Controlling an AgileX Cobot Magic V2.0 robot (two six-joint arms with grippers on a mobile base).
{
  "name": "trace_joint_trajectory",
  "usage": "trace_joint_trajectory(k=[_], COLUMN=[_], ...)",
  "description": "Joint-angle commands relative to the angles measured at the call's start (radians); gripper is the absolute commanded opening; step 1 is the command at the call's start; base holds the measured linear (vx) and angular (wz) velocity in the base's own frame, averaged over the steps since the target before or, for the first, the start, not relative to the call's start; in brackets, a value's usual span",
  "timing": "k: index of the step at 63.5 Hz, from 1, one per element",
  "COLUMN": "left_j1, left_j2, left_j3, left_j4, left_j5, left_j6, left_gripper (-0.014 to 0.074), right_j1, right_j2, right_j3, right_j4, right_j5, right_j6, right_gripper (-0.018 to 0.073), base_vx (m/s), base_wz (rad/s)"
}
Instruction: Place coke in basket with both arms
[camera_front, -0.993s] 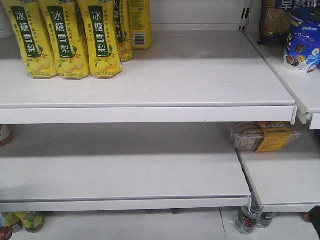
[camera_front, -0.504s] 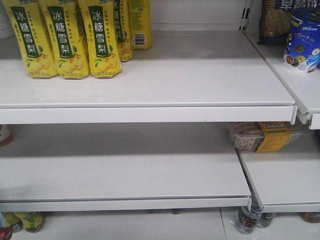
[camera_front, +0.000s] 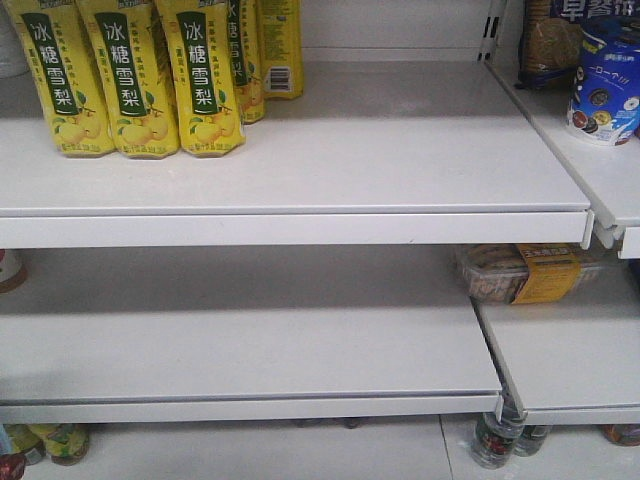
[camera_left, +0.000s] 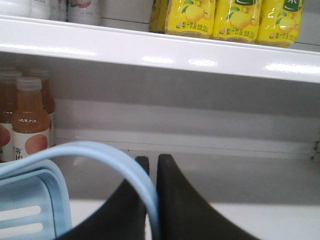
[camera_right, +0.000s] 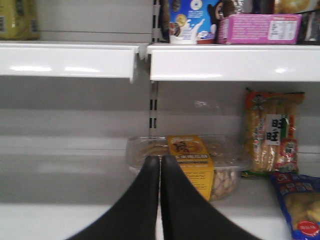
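The coke is out of view in every frame. In the left wrist view the light blue basket fills the lower left corner, and its curved handle arches up and runs down between the black fingers. My left gripper is shut on that handle, in front of the lower white shelf. The right wrist view has my right gripper shut with nothing between its fingers, pointing at the lower shelf. Neither arm shows in the front view.
Yellow pear-drink bottles stand at the upper shelf's left. Orange peach-drink bottles stand behind the basket. A clear snack box with a yellow label lies just beyond the right gripper. Snack bags lean further right, with a slotted shelf post behind.
A dark shape at the front view's bottom right corner two seconds ago has gone. The shelves and goods have not moved.
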Motion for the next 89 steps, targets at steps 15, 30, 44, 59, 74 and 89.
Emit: trace_joint_trajectory(k=[15,30,44,59,74,89], left_j1=[0.001,0.001,0.001,0.001,0.001,0.001], left_j2=[-0.022,-0.022,-0.022,-0.022,-0.022,-0.022], left_j3=[-0.029,-0.029,-0.029,-0.029,-0.029,-0.029], left_j4=[0.038,0.038,0.038,0.038,0.038,0.038], left_j5=[-0.157,-0.157,-0.157,-0.157,-0.157,-0.157], left_j6=[0.042,0.042,0.042,0.042,0.042,0.042], left_gripper=[-0.0006,-0.0006,-0.0006,-0.0006,-0.0006,-0.0006], right_j1=[-0.023,-0.023,-0.023,-0.023,-0.023,-0.023], right_j2=[-0.013,-0.013,-0.013,-0.013,-0.013,-0.013], right_j3=[0.008,0.008,0.008,0.007,0.006,0.006], right_j4=[-0.012,-0.004,-0.004,-0.004,-0.004,-0.004], right_j5=[-0.103,-0.103,-0.103,-0.103,-0.103,-0.103], right_j6=[0.022,0.022,0.022,0.022,0.022,0.022], right_gripper=[-0.0005,-0.0005,-0.0005,-0.0005,-0.0005,-0.0005], base_vx=[0.00,0.00,0.00,0.00,0.00,0.00], base_wz=[0.00,0.00,0.00,0.00,0.00,0.00])
